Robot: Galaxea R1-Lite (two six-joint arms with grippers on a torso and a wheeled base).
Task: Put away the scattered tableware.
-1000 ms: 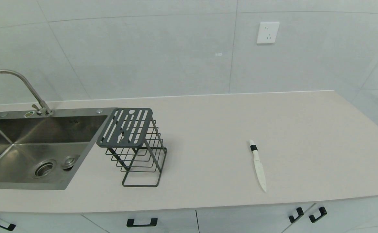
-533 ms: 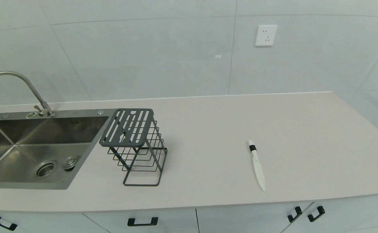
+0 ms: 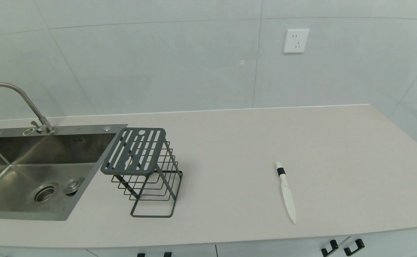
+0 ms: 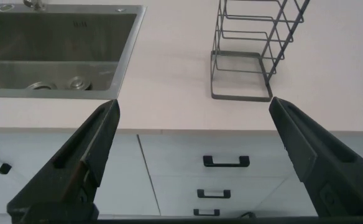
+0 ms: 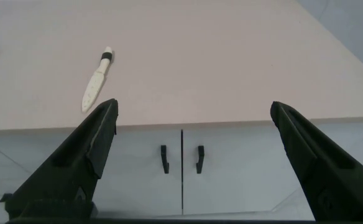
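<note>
A pale countertop (image 3: 230, 142) runs below a grey tiled wall. The white knife (image 3: 286, 191) lies flat toward the right near edge, tip pointing near. It is well apart from the dark wire rack (image 3: 142, 171), which stands just right of the sink (image 3: 51, 129). The left gripper (image 4: 193, 102) and right gripper (image 5: 194, 104) are both spread wide, holding nothing.

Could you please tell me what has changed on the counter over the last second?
Nothing on the countertop moved; only the head camera shifted, sliding the whole picture. The white knife lies flat where it was, right of the wire rack and apart from it. Nothing was grasped or released.
</note>
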